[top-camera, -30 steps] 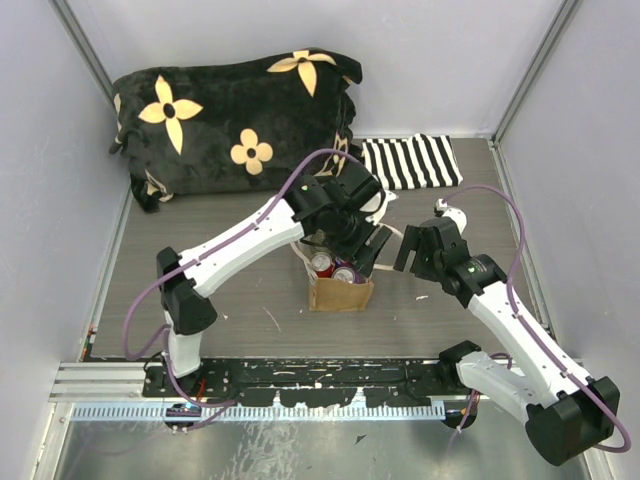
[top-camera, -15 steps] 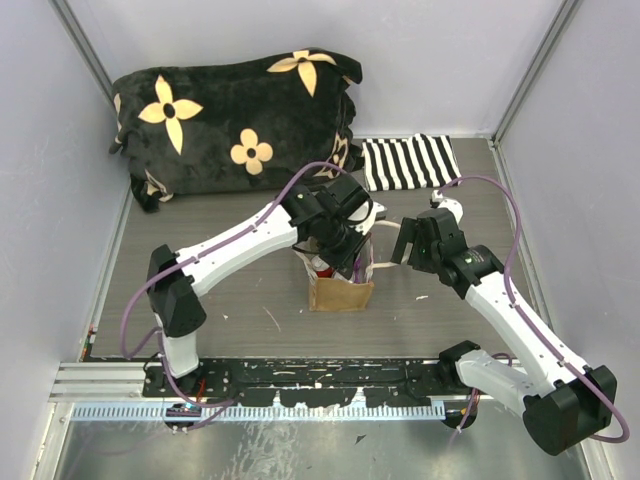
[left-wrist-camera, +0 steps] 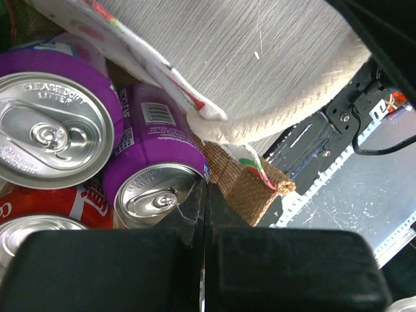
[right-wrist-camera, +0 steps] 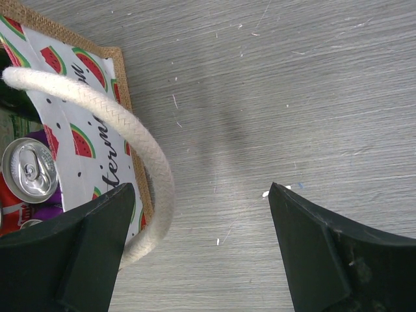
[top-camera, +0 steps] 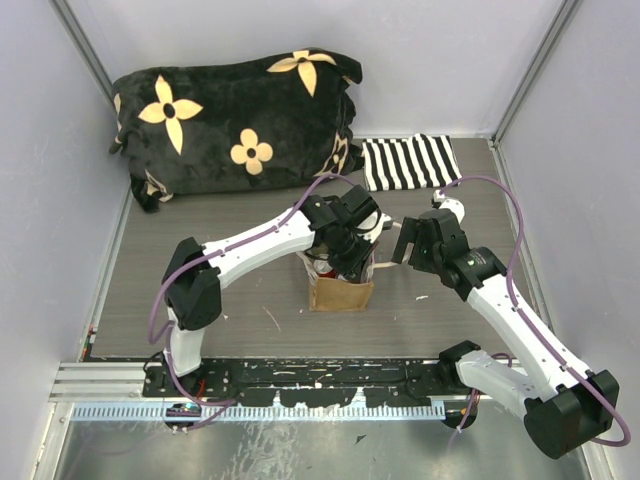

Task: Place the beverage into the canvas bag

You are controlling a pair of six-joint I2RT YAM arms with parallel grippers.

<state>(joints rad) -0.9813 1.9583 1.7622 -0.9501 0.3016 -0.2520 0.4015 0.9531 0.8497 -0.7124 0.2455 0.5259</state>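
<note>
Left wrist: beverage cans (left-wrist-camera: 52, 130) inside canvas bag (left-wrist-camera: 244, 188); left gripper (left-wrist-camera: 205, 195) pressed together, empty; right gripper (right-wrist-camera: 198, 195) spread beside handle (right-wrist-camera: 156, 169); placement looks done.

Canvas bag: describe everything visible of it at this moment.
The canvas bag is a small boxy tan woven tote standing upright on the table, mouth open. Its lining is white with a watermelon print, and its cream rope handle arches outward. Inside stand purple cans and a red can. The left gripper, jaws shut, hangs at the mouth.
</note>
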